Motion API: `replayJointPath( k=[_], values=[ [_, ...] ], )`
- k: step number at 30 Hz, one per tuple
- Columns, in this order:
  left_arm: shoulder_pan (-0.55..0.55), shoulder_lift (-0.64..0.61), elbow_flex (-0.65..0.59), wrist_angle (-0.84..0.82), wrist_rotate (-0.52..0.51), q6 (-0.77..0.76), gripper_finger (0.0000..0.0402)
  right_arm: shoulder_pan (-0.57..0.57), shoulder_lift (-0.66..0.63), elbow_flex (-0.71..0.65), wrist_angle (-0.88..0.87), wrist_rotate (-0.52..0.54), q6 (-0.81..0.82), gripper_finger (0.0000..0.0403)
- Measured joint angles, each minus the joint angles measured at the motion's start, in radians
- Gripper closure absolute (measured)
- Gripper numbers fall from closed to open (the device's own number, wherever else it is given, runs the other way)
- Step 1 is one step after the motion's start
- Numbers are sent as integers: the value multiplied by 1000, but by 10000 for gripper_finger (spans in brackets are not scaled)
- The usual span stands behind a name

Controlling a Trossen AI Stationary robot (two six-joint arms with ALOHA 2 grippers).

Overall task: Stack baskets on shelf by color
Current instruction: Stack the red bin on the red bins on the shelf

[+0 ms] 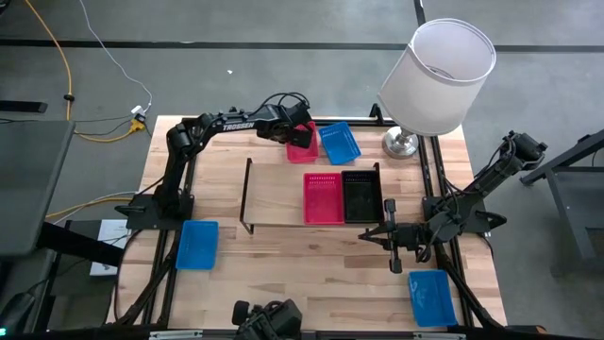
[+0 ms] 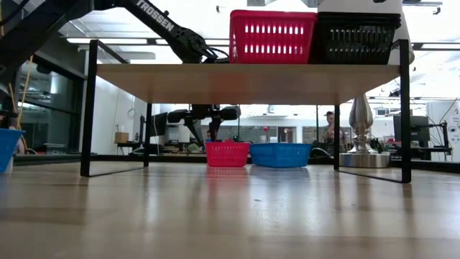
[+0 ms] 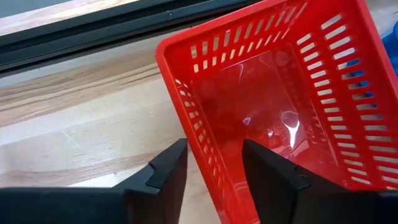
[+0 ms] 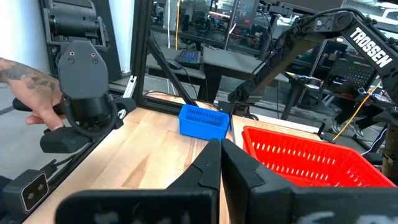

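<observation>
My left gripper (image 3: 214, 177) is open over the far part of the table. Its fingers stand on either side of one wall of a red basket (image 1: 300, 142) (image 3: 273, 106), one inside and one outside. That basket rests flat on the table (image 2: 227, 153), with a blue basket (image 1: 340, 142) (image 2: 280, 154) right beside it. On the shelf (image 1: 274, 194) (image 2: 244, 83) stand a red basket (image 1: 323, 196) and a black basket (image 1: 361, 195). My right gripper (image 1: 392, 247) (image 4: 221, 155) is shut and waits off the shelf's right end.
A blue basket (image 1: 196, 244) lies near the table's left edge and another (image 1: 432, 297) at the near right corner. A lamp with a white shade (image 1: 439, 71) stands at the far right corner. A person's hand (image 4: 31, 99) shows beyond the table.
</observation>
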Motion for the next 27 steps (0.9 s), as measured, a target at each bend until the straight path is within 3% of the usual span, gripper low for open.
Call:
replayJointPath(
  k=[13, 27],
  values=[
    [-12, -1, 0, 4, 4, 19, 391, 0, 0, 0, 0, 0, 1, 403],
    [-11, -2, 0, 46, 1, 18, 397, 0, 0, 0, 0, 0, 1, 403]
  ],
)
